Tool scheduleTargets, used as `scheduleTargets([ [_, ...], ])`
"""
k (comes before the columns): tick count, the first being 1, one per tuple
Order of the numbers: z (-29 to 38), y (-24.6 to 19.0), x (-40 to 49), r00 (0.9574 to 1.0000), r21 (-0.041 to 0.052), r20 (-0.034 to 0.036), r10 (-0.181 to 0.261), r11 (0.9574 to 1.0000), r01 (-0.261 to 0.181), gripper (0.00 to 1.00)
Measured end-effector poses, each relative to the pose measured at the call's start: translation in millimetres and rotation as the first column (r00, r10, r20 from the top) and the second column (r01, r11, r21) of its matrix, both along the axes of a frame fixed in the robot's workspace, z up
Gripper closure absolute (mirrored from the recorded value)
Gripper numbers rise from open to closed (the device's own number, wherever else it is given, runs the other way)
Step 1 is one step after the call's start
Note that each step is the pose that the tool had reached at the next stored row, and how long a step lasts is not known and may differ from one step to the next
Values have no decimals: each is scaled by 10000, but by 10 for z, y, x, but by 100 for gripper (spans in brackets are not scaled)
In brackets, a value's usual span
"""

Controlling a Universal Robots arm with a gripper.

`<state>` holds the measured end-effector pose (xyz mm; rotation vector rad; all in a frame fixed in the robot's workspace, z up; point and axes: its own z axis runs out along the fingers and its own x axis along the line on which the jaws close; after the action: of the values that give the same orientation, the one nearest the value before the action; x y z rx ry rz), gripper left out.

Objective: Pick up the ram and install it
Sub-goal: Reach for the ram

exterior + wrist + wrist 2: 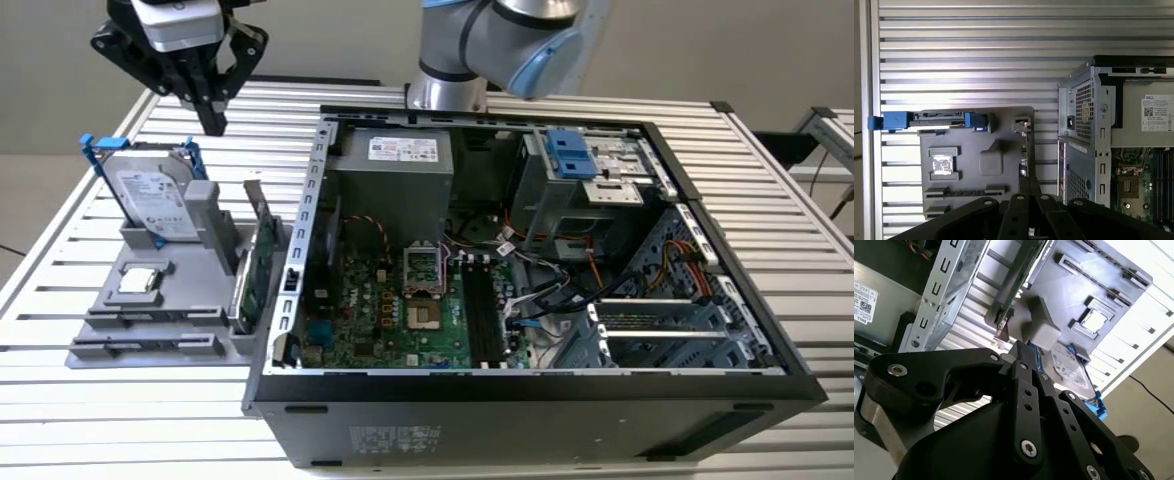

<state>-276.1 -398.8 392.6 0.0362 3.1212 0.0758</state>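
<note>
My gripper (214, 124) hangs high above the far end of the grey holder tray (174, 290), at the exterior view's left. Its fingers point down and are shut with nothing between them; both wrist views show the fingertips pressed together (1026, 186) (1017, 348). A thin dark strip standing on edge in a tray slot, in front of the processor chip, looks like the ram (965, 191). It is well below the gripper and apart from it. The open computer case (747, 330) lies on its side, with the dark memory slots (481, 310) on its motherboard.
The tray also carries a silver hard drive (150, 200) in a blue bracket, a processor chip (140, 281) and a green expansion card (264, 250) standing on edge next to the case wall. The arm's base (447, 90) rises behind the case. The table is slatted metal.
</note>
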Motion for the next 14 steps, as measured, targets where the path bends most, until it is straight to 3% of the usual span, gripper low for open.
scheduleTargets([
  [14,0,0,-231,9998,0,-9,207,9998,-207,100],
])
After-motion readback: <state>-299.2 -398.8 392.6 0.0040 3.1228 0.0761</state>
